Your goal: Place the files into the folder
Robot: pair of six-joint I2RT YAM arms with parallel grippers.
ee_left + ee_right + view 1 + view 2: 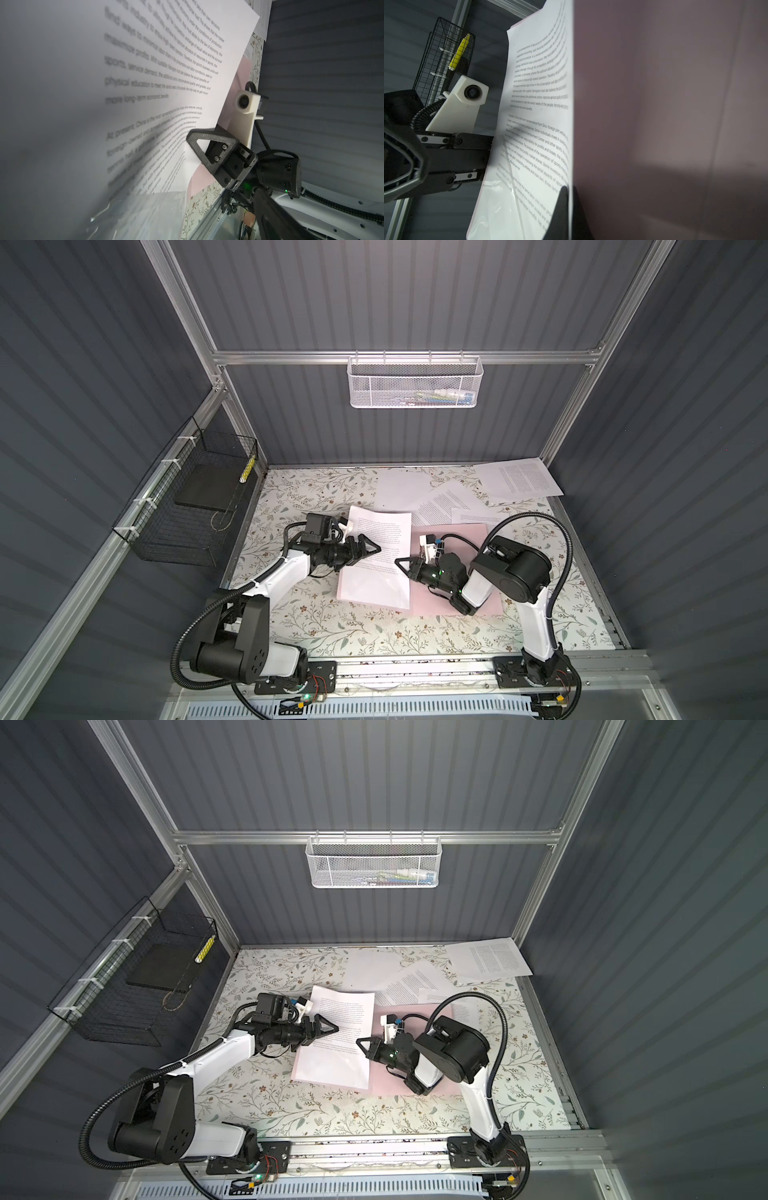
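The pale pink folder (428,601) (386,1081) lies open on the table. One white printed sheet of the files (374,585) (332,1069) rests on its left half. My right gripper (398,562) (570,193) is shut on that sheet's right edge, a black fingertip on each side of the paper. My left gripper (371,551) (330,1029) stands open at the sheet's left edge and is not closed on it. Several more files (519,481) lie loose at the back right, some overlapping the folder's far edge.
A black wire basket (195,506) on the left wall holds a flat black slab (203,489) and a yellow item (248,470). A white mesh basket (415,381) hangs on the back rail. A floral cover (374,635) lines the table.
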